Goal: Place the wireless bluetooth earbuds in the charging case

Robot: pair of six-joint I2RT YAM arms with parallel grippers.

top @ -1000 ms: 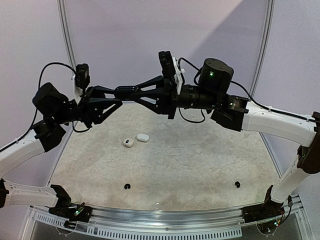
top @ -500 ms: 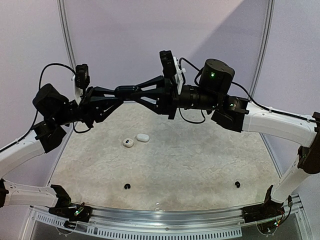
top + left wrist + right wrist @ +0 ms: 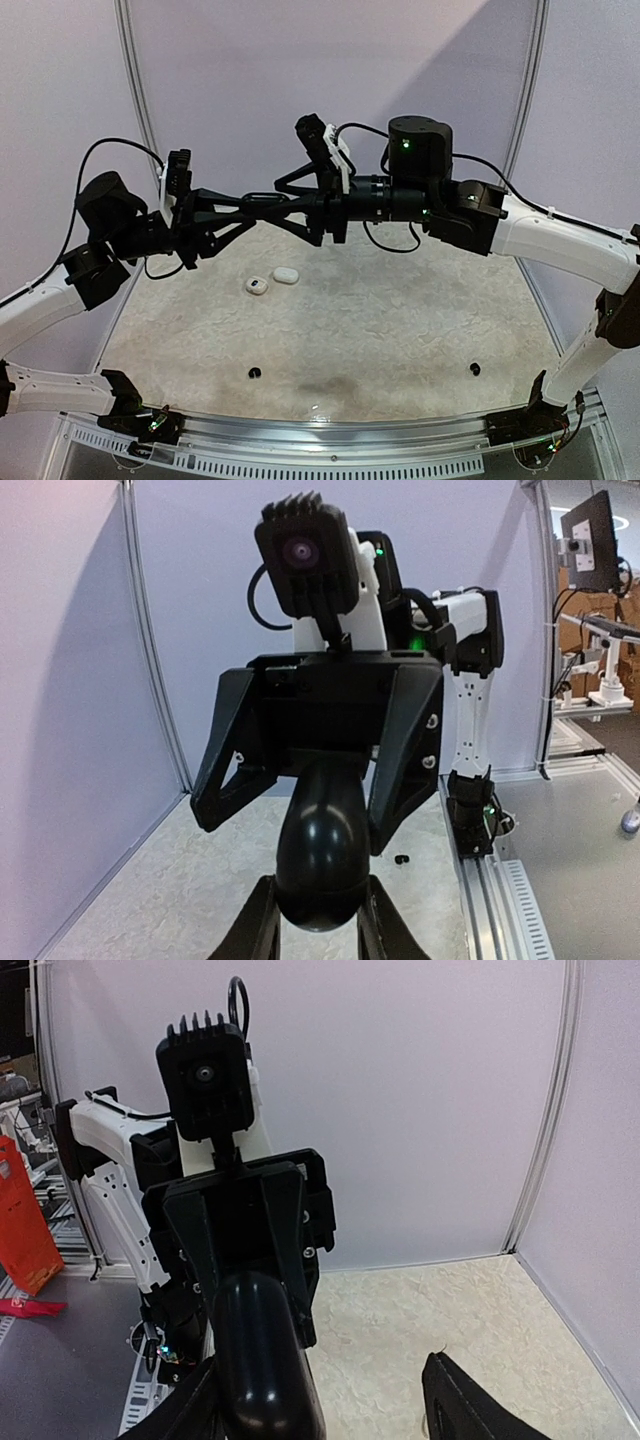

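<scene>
Both arms are raised above the table and meet at a black pebble-like charging case [image 3: 266, 203]. My left gripper [image 3: 250, 206] is shut on it; in the left wrist view the case [image 3: 322, 850] sits between the two fingers of my left gripper [image 3: 320, 925]. My right gripper [image 3: 288, 200] faces it with jaws wide apart around the case's other end; in the right wrist view the case [image 3: 262, 1360] lies by the left finger of my right gripper [image 3: 330, 1405]. Two round black earbuds [image 3: 254, 374] [image 3: 474, 369] lie on the table near the front. No white earbuds show.
A closed white case [image 3: 286, 275] and a small open white case [image 3: 257, 286] lie on the mottled table [image 3: 380, 320] under the arms. Lilac walls close the back and sides. A black earbud [image 3: 403, 859] shows by the table's rail in the left wrist view.
Both grippers and the black case have shifted slightly down. The right wrist has rolled, so its camera now points up and to the left.
</scene>
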